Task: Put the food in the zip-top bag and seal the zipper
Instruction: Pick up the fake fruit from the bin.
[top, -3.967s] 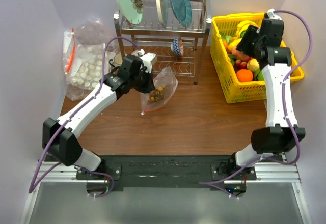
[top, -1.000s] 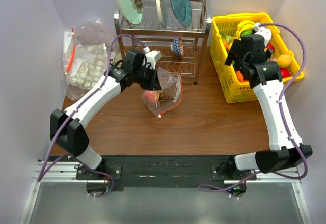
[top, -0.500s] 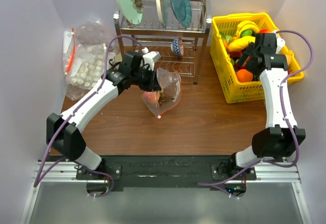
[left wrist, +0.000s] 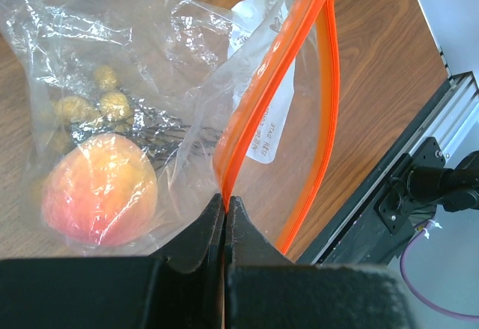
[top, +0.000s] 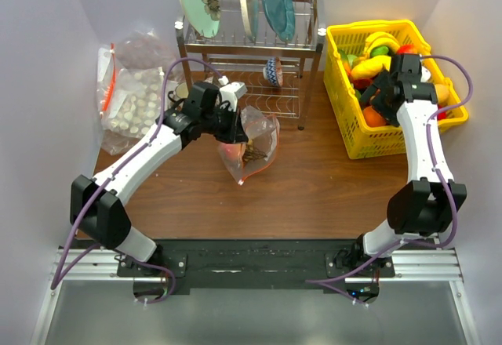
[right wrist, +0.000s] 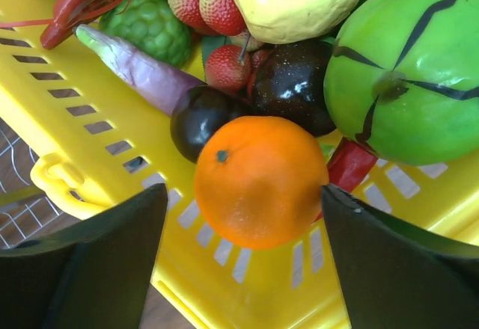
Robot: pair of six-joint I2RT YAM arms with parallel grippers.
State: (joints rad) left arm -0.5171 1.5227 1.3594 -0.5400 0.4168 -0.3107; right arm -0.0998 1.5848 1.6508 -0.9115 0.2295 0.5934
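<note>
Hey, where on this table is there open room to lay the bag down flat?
The widest bare wood lies between the zip-top bag and the yellow basket, running forward to the black base rail. Crowded: the back left, with the white-lump bags, dish rack and left arm; the basket is heaped with fruit.

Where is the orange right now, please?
In the right wrist view, the orange lies in the yellow basket on the right, framed by the open right hand, beside a dark plum.
</note>
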